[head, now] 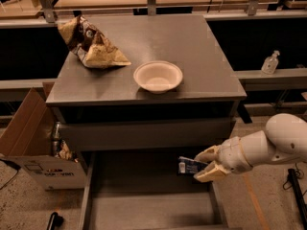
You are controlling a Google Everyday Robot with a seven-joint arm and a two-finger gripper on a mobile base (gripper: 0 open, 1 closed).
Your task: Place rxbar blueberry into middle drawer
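One arm [268, 145] reached in from 3 o'clock. Gripper [203, 167] sat low in front of the desk [201, 47], just under the closed upper drawer panel [144, 134]. Jaws were clamped on the rxbar blueberry [188, 166], one above & one below, w/ the bar sticking out toward 9 o'clock; dark wrapper, white print. Bar was over the middle drawer [144, 210], at approx the drawer's 2 o'clock corner, near its right wall; couldn't tell if it touched the floor. Drawer stood open. On desk top: white bowl [158, 75] at center near front edge; tan/brown chip bag [91, 44] at 10 o'clock of bowl, well apart. Cardboard box [24, 138] on ground at 9 o'clock of desk. Clear bottle [271, 63] upright on ledge [254, 75] at 3 o'clock.
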